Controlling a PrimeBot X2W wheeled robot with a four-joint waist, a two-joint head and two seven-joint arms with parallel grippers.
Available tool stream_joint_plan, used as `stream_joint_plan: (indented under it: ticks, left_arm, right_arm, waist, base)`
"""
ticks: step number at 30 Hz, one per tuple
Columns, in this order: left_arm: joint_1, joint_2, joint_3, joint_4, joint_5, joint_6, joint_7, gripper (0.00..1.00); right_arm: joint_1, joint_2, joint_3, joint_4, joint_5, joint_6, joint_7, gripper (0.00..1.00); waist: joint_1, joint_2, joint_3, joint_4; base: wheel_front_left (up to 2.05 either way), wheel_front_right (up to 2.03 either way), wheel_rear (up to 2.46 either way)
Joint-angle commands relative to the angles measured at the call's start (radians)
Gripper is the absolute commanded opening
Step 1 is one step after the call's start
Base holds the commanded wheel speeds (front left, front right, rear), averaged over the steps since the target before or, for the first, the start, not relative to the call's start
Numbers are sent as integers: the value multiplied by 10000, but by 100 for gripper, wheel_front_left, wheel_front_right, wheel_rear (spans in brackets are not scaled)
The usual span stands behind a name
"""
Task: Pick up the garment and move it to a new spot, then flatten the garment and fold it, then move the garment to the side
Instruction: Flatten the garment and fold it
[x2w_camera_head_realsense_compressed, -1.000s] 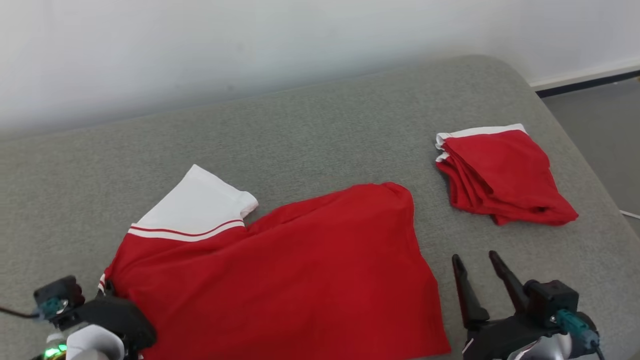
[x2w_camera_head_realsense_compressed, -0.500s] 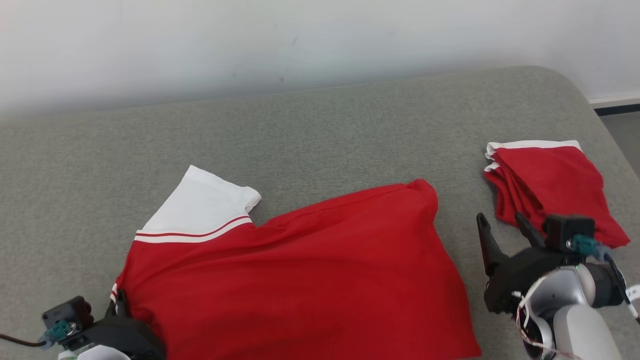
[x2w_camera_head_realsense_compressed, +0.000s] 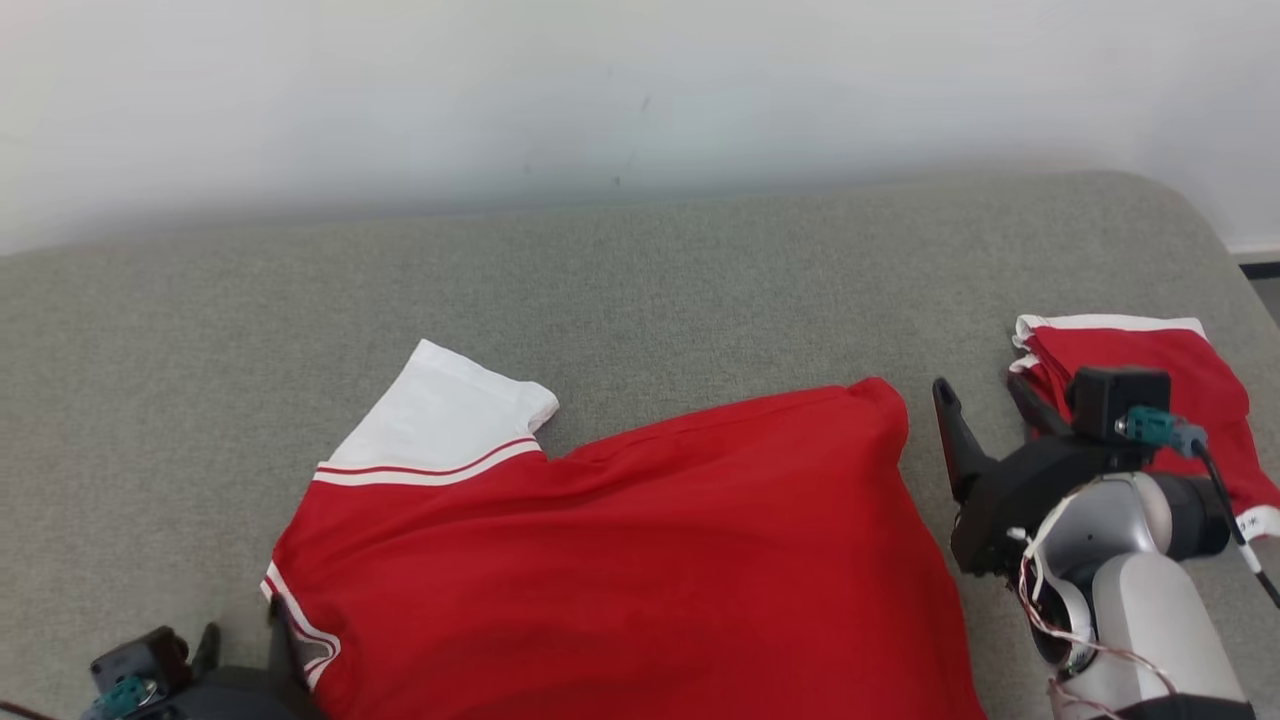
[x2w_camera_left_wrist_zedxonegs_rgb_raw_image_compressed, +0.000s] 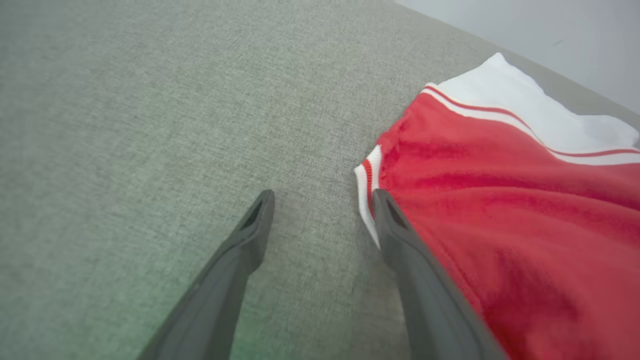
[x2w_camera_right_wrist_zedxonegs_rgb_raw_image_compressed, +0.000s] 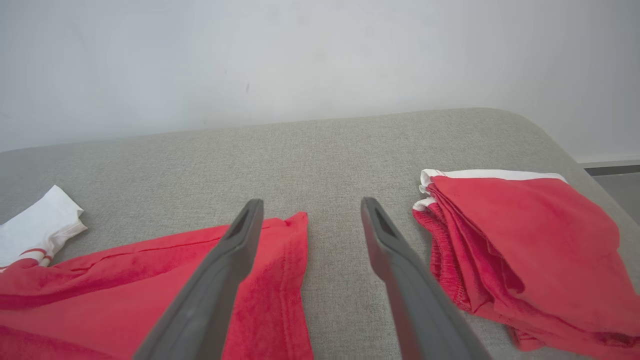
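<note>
Two grippers show, both with jaws spread and nothing between them. The red garment (x2w_camera_head_realsense_compressed: 620, 560) lies spread on the grey cushion (x2w_camera_head_realsense_compressed: 600, 280), across the near middle of the head view. Its white sleeve (x2w_camera_head_realsense_compressed: 440, 420), crossed by a thin red stripe, points away toward the pale wall (x2w_camera_head_realsense_compressed: 600, 90). The left gripper (x2w_camera_head_realsense_compressed: 242, 640) sits low at the garment's near left corner. In the left wrist view one finger lies along the white-and-red trimmed edge there, and whether it touches the cloth I cannot tell. The other finger is over bare cushion. The right gripper (x2w_camera_head_realsense_compressed: 978, 395) stands beside the garment's far right corner, between it and a folded red pile (x2w_camera_head_realsense_compressed: 1190, 380) with white trim. In the right wrist view one finger crosses that corner of the garment, the other is over bare cushion close to the pile. The two cloths lie apart.
</note>
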Motion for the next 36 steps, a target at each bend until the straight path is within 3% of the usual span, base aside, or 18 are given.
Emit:
stream_joint_plan:
  ticks: [1,7,13,24,36]
  left_arm:
    - [155,137,30,-73,26,-4,-46,100]
    - [-540,708,-386,-1105,492,-25,624,100]
    - [-2172,854,-1359,-1778,1250,248,2483,100]
    - [-4717,1099,-2235,-217,1837,95,4841,100]
    - [-5688,1288,-2470,718,1985,109,5421,100]
  right_arm:
    - [232,-5,0,-46,33,-25,-47,100]
    - [597,-5,-38,-576,6,-25,99,100]
    - [220,-95,195,-970,55,-25,404,100]
    - [-1020,-377,1300,-833,328,-25,674,100]
    - [-1492,-593,1821,-491,519,-25,511,100]
  waist:
    - [0,-1,-227,70]
    - [0,-1,-342,28]
    - [0,-1,171,-366]
    - [0,-1,1408,-1520]
    - [0,-1,1926,-1848]
  base:
    - [0,0,0]
    - [0,0,0]
    - [0,0,0]
    - [0,0,0]
    - [0,0,0]
